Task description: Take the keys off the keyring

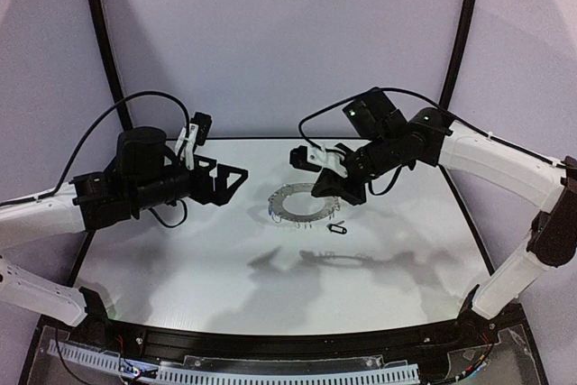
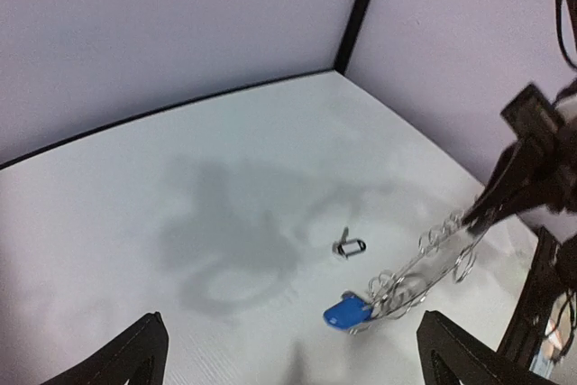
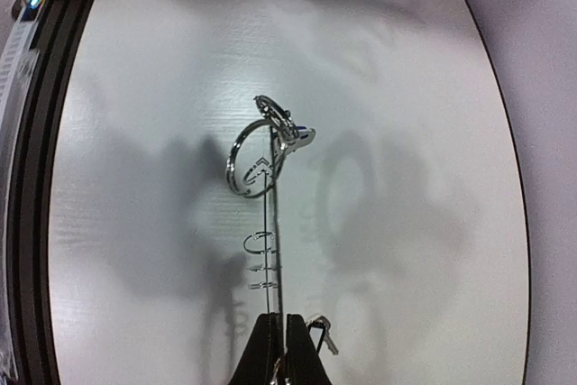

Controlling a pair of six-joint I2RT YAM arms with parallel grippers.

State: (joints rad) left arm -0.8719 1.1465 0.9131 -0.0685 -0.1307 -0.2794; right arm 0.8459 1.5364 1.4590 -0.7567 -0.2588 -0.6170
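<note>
- Top external view: the white bench [image 1: 180, 259] carries everything, with both arms reaching in over it from the near edge toward its middle.
- The right tool [image 1: 319, 194] is pinched shut on the right-hand rim of the keyring [image 1: 279, 197]. In the right wrist view its fingers meet on the ring's edge. I judge the grip is there to anchor the ring while a key is worked off it.
- The left tool [image 1: 236, 179] stands wide apart and holds nothing, hovering to the left of the ring and well apart from it. In its own wrist view both fingers frame the ring from a distance.
- The keyring sits near the middle of the bench, gripped side lifted and far side low, so it slopes down toward the left arm. It is a flat light-grey disc with a wide hole, and thin silver wire loops fringe its rim.
- The blue-headed key [image 2: 347, 313] is at the ring's low end, touching the loops. It seems to be attached there, but the link itself is too small to make out. By my reading, that tilt presents it to the open left tool.
- A small open metal clip lies on the bench near the ring and apart from it.
</note>
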